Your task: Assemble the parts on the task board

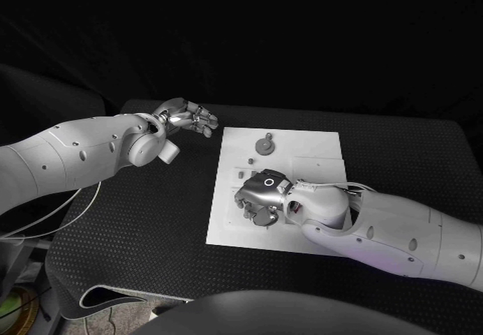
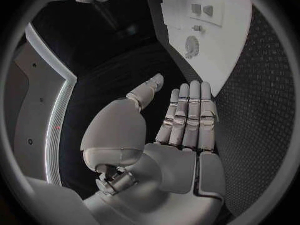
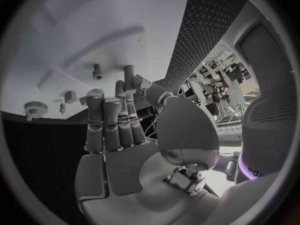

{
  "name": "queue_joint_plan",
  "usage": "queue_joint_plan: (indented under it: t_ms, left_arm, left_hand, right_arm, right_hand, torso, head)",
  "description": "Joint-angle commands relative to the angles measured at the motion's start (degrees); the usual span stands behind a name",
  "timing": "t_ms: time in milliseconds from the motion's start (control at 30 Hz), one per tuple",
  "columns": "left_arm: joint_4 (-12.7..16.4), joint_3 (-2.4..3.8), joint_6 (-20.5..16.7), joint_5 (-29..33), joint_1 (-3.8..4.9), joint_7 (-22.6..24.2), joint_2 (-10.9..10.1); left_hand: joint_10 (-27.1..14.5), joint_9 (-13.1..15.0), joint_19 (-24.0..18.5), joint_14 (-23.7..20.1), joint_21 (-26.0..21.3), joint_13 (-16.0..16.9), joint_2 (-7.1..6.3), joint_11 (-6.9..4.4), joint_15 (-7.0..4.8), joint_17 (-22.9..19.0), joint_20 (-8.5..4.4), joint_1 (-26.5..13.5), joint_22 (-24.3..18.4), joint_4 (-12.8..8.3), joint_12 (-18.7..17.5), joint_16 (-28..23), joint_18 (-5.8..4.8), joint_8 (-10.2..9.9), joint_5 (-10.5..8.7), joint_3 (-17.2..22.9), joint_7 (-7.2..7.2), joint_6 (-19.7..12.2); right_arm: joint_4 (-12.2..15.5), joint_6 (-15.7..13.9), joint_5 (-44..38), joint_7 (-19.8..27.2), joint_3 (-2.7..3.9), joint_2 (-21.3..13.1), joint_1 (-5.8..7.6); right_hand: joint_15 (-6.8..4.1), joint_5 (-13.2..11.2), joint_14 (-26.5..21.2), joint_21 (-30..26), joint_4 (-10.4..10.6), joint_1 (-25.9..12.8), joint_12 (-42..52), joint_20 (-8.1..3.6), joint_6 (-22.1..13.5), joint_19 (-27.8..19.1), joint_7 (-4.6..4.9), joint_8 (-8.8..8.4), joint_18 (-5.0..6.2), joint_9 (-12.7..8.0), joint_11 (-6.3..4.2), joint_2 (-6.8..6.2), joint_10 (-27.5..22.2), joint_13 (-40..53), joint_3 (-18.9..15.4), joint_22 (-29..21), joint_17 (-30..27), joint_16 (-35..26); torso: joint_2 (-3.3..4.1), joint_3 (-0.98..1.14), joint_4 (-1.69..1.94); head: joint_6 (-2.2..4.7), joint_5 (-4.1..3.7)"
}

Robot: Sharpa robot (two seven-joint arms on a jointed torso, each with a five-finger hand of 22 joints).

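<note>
Parts for the assembly lie on the white task board (image 1: 312, 143) at the middle of the black bench (image 1: 131, 237), and the robot's two hands stand very differently to them. A round toothed gear (image 1: 264, 144) rests flat on the far half of the board, beyond the right robot hand (image 1: 259, 199) and off to the board side of the left robot hand (image 1: 188, 116). A few smaller pieces (image 1: 250, 161) sit between the gear and the right hand's fingers.

The right robot hand hangs low over the near half of the board, palm down, fingers bent toward a small round part (image 1: 266, 218) under them. Whether it grips that part or merely covers it cannot be told from above; its wrist camera shows the fingers (image 3: 106, 122) bent, with a small cylinder between the fingertips and the thumb.

The left robot hand is raised off the board's far left corner, over bare bench, fingers (image 2: 190, 115) extended together, thumb apart, holding nothing.

The right hand is plainly the nearer of the two to the gear and the small pieces, which lie just ahead of its fingertips, away from the robot. The gear, being round, offers no long axis to line up with; the coming move likely depends on a short forward reach.
</note>
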Motion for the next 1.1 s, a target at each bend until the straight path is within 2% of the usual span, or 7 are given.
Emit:
queue_joint_plan:
  t_ms: [33,133,400,767,900,1033,1100]
  left_arm:
    - [0.08,0.05,0.68,0.43,0.06,0.35,0.04]
    - [0.1,0.05,0.68,0.43,0.06,0.35,0.06]
    - [-0.07,0.05,0.8,0.43,0.06,0.09,-0.02]
    - [-0.62,0.05,0.75,0.43,0.04,0.19,0.19]
    - [-1.09,0.05,0.67,0.43,0.04,0.17,0.14]
    - [-1.73,0.05,0.69,0.43,0.04,0.25,0.28]
    - [-1.92,0.05,0.62,0.43,0.03,0.27,0.32]
  left_hand:
    - [0.18,-0.08,0.24,0.25,-0.12,-0.08,-0.09,0.09,-0.02,0.09,-0.09,-0.62,-0.06,0.02,0.16,-0.23,0.29,0.27,0.11,-0.45,-0.03,-0.27]
    - [0.18,-0.08,0.24,0.25,-0.12,-0.08,-0.09,0.09,-0.02,0.11,-0.09,-0.63,-0.06,0.02,0.16,-0.24,0.29,0.28,0.11,-0.45,-0.03,-0.27]
    - [0.18,-0.1,0.23,0.26,-0.12,-0.12,-0.16,0.09,-0.02,0.15,-0.1,-0.59,-0.08,-0.03,0.16,-0.28,0.3,0.29,0.11,-0.46,-0.03,-0.28]
    - [0.16,-0.12,0.21,0.24,-0.13,-0.16,-0.22,0.1,-0.01,0.21,-0.09,-0.59,-0.09,-0.04,0.15,-0.35,0.29,0.29,0.11,-0.47,-0.02,-0.32]
    - [0.14,-0.13,0.19,0.23,-0.13,-0.18,-0.22,0.11,-0.01,0.22,-0.09,-0.59,-0.1,-0.04,0.13,-0.38,0.29,0.29,0.11,-0.47,-0.01,-0.34]
    - [0.13,-0.14,0.19,0.22,-0.13,-0.19,-0.24,0.12,0.0,0.24,-0.08,-0.59,-0.11,-0.03,0.13,-0.4,0.28,0.29,0.11,-0.47,-0.01,-0.35]
    - [0.13,-0.14,0.19,0.22,-0.13,-0.2,-0.24,0.12,0.0,0.24,-0.08,-0.59,-0.11,-0.03,0.13,-0.4,0.28,0.29,0.11,-0.47,-0.01,-0.35]
  right_arm:
    - [-0.11,-0.46,1.78,0.74,-0.05,0.09,-0.07]
    - [-0.12,-0.01,2.47,0.9,-0.06,-0.03,-0.05]
    - [-0.6,0.92,4.69,0.99,-0.06,-0.95,-0.04]
    - [0.92,-3.01,5.43,1.7,0.11,-3.17,-0.04]
    - [2.22,-5.23,6.77,2.42,1.34,-4.89,0.08]
    - [4.29,-8.08,10.74,3.6,4.63,-6.81,0.58]
    - [5.24,-8.98,12.89,3.87,5.8,-7.89,1.08]
  right_hand:
    - [0.64,0.35,-0.04,-0.31,0.6,-1.28,-0.56,0.3,-1.31,0.32,0.35,-0.66,4.92,-0.25,0.35,-2.07,-0.85,-0.4,0.01,0.51,0.12,-0.2]
    - [1.08,0.33,-0.4,-0.55,1.67,-2.54,-1.22,0.53,-2.73,0.12,0.34,-1.4,4.92,-0.64,0.78,-4.13,-1.71,-0.83,-0.36,0.48,0.19,-0.25]
    - [2.04,0.29,-1.66,-1.19,4.65,-6.51,-2.74,0.98,-4.64,-0.77,0.49,-2.18,4.92,-1.17,1.78,-7.57,-3.92,-1.95,-1.79,0.5,0.4,-0.27]
    - [2.23,0.27,-2.01,-1.24,5.33,-7.79,-2.99,0.98,-5.27,-0.91,0.55,-2.23,4.92,-1.29,1.96,-8.12,-4.18,-2.43,-3.18,0.63,0.6,0.06]
    - [2.26,0.28,-2.11,-1.3,5.61,-8.07,-3.09,0.95,-5.35,-0.97,0.61,-2.18,4.92,-1.31,1.99,-8.74,-4.3,-2.61,-3.44,0.64,0.59,0.07]
    - [2.28,0.3,-2.24,-1.41,6.2,-8.39,-3.13,0.96,-5.51,-1.03,0.69,-2.17,4.92,-1.37,2.02,-9.11,-4.3,-2.79,-3.51,0.63,0.56,0.05]
    - [2.29,0.3,-2.22,-1.41,6.39,-8.47,-3.12,0.94,-5.57,-1.0,0.72,-2.17,4.92,-1.39,2.02,-9.14,-4.28,-2.83,-3.52,0.63,0.56,0.07]
  torso:
    - [0.01,0.01,-0.02]
    - [0.0,0.03,-0.02]
    - [0.0,0.12,-0.06]
    - [0.01,0.23,-0.03]
    - [-0.02,0.26,-0.07]
    - [-0.01,0.22,-0.07]
    - [-0.02,0.26,-0.08]
  head:
    - [0.01,-0.03]
    - [0.01,-0.09]
    - [0.01,-0.09]
    - [0.01,-0.68]
    - [0.01,-0.8]
    - [0.01,-0.99]
    - [0.01,-1.05]
